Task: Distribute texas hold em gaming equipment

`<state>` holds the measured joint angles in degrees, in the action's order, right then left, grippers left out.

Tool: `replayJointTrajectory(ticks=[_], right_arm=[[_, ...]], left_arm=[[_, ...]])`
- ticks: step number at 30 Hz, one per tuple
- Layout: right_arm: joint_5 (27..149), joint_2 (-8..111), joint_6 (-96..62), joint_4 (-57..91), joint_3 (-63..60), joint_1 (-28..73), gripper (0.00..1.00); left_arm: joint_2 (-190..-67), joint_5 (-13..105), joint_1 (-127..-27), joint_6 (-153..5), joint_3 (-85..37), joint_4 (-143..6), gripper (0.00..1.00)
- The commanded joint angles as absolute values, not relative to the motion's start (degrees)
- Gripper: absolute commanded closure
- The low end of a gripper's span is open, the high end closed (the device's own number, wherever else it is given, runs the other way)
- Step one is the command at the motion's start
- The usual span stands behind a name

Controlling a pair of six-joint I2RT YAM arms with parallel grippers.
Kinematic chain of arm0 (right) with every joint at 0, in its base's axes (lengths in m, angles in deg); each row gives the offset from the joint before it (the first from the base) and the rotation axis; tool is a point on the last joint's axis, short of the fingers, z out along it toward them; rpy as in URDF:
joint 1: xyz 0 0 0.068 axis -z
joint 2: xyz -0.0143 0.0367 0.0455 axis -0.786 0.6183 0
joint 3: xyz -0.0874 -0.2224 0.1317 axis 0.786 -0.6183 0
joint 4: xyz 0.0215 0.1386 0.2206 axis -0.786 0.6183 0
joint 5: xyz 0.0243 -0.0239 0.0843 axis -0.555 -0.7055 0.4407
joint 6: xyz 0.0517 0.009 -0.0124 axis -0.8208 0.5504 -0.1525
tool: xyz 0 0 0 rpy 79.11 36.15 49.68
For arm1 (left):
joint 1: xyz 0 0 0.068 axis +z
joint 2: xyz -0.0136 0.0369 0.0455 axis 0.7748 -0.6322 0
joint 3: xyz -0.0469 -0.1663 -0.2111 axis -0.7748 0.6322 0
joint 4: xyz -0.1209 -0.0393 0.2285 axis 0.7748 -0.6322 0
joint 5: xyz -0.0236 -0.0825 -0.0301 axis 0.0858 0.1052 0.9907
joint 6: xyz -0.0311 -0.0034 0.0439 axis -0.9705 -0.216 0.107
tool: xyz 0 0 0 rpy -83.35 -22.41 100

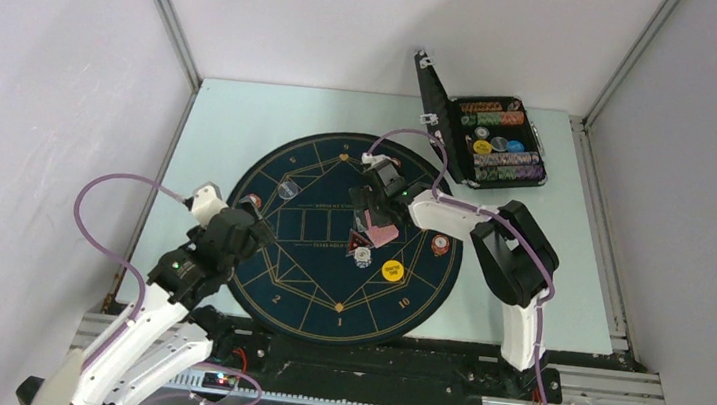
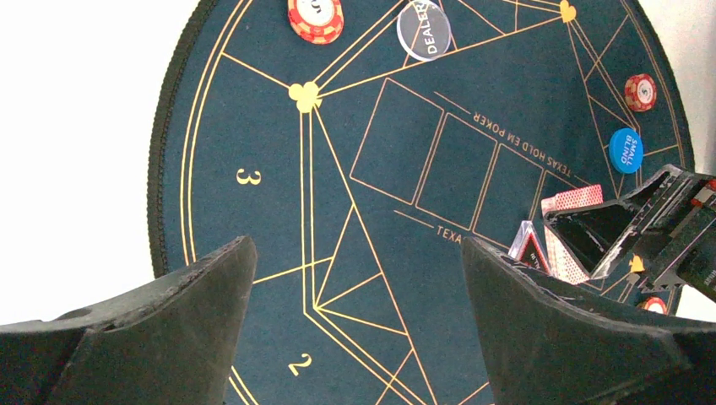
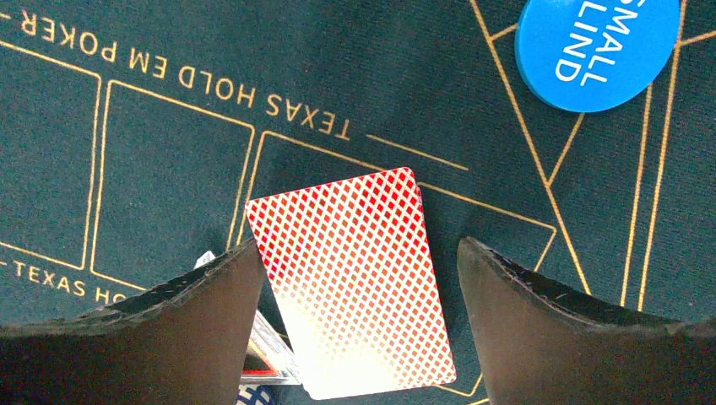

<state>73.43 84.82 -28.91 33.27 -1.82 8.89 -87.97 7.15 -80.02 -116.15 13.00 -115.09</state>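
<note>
Discs [image 1: 392,270] are laid out on the mat [image 1: 305,287]; cards [image 3: 355,278] are left undealt, straddled by the released right gripper [image 3: 356,245], the left gripper [image 2: 356,245] likewise released and empty.

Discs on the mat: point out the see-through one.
The DEALER disc: clear with white lettering; the SMALL BLIND disc is solid blue, the chips red.

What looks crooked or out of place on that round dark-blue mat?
The red-backed playing card lies skewed, crossing the gold outline of a card box on the round dark-blue mat instead of sitting square inside. Nothing looks spilled.
</note>
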Motion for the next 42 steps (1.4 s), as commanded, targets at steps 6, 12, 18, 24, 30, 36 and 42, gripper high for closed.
replayJointTrajectory(ticks=[6,12,18,24,30,36,42], right_arm=[[69.24,87.3,-34.13,44.07,-4.48,6.91,0.15],[67.22,88.24,-32.95,46.12,-4.43,6.15,0.19],[68.17,88.75,-31.42,46.71,-4.49,5.86,0.36],[68.67,87.42,-30.48,45.71,-4.42,5.47,0.6],[66.61,82.81,-28.76,44.72,-3.81,5.23,1.0],[66.14,78.65,-25.06,44.58,-2.32,5.09,1.0],[68.97,77.21,-23.56,45.37,-0.85,5.18,1.0]], left_arm=[[-87.48,6.17,-80.05,-115.37,13.24,-115.29,0.02],[-87.44,6.01,-80.05,-115.54,13.24,-115.54,0.02],[-87.38,5.86,-80.05,-115.54,13.24,-115.68,0.02],[-87.39,5.93,-80.05,-115.59,13.15,-115.59,0.02],[-87.38,6.26,-80.05,-115.81,13.15,-115.12,0.02],[-87.38,7.33,-80.05,-116.02,13.39,-113.93,0.02],[-87.46,8.36,-80.05,-115.97,13.66,-112.9,0.02]])
